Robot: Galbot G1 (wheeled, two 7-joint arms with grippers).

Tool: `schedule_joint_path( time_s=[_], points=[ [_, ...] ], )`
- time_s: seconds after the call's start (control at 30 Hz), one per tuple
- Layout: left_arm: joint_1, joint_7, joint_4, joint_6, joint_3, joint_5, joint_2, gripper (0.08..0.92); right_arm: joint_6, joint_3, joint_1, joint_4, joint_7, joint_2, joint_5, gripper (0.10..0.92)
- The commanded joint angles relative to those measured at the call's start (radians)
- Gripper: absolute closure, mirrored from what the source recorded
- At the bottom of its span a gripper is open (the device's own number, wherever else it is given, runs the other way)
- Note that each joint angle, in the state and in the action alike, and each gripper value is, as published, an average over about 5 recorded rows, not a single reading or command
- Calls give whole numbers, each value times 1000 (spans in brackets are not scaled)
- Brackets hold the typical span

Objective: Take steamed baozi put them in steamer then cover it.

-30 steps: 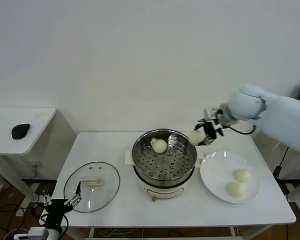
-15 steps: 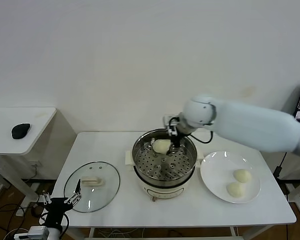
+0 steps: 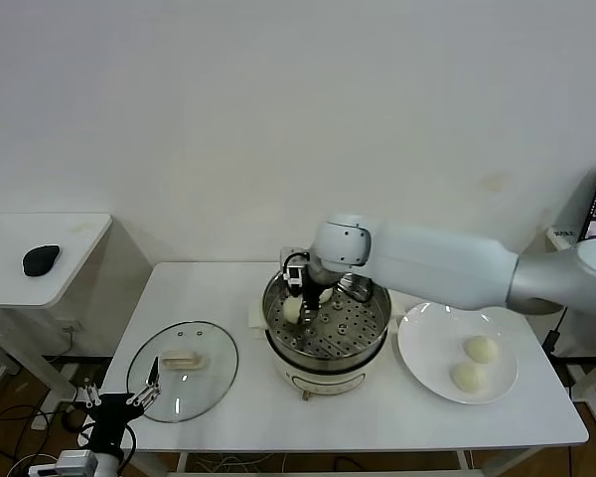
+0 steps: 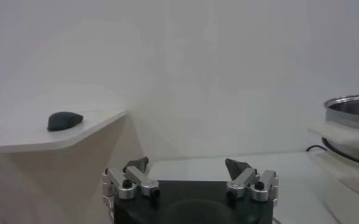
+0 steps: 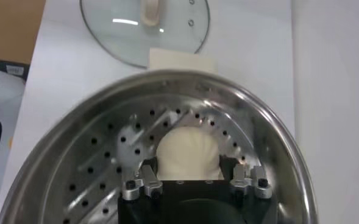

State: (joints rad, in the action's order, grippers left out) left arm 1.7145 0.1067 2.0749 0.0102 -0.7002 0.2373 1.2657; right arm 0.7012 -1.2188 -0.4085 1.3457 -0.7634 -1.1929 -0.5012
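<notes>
The steamer [image 3: 274,328] stands at the table's middle. My right gripper [image 3: 299,295] reaches into it from the right and is shut on a steamed baozi [image 3: 292,311], low over the left part of the perforated tray. In the right wrist view the baozi [image 5: 188,153] sits between the fingers of the gripper [image 5: 190,178], on the tray [image 5: 100,170]. A second baozi [image 3: 324,295] shows partly behind the gripper. Two more baozi [image 3: 481,349] [image 3: 466,376] lie on the white plate [image 3: 425,348]. The cover [image 3: 182,370] lies flat on the table, left of the steamer. My left gripper [image 3: 129,401] is open and parked at the front left.
A side table [image 3: 70,234] with a black mouse [image 3: 41,260] stands to the left. The left wrist view shows the open left gripper [image 4: 188,171], the mouse [image 4: 64,120] and the steamer's edge [image 4: 350,103]. The right wrist view shows the cover [image 5: 145,24].
My right arm has swung left from beside the steamer's right rim to over its left side and lowered the baozi onto the tray. The left arm has not moved.
</notes>
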Motion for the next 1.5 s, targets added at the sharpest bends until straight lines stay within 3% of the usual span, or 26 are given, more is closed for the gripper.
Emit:
schedule_joint_path(
  time_s=[0.03, 0.17, 0.43, 0.83, 1.17, 1.5],
  points=[
    [3, 0, 6, 1, 2, -4, 4, 177, 19, 7, 31, -62, 7, -57, -2, 403],
    [5, 0, 6, 2, 2, -5, 5, 177, 17, 12, 13, -32, -24, -26, 1, 373],
    [2, 0, -9, 10, 7, -8, 5, 177, -67, 1, -152, 112, -216, 181, 74, 210],
    [5, -1, -17, 16, 7, -8, -14, 177, -297, -99, -329, 360, -438, 662, 267, 203],
    [1, -1, -27, 17, 18, -18, -18, 177, -412, -2, -140, 377, -456, 880, 429, 203],
    [-3, -1, -35, 17, 16, -19, -23, 177, -483, 365, 340, 330, -420, 974, 588, 203]
  ],
)
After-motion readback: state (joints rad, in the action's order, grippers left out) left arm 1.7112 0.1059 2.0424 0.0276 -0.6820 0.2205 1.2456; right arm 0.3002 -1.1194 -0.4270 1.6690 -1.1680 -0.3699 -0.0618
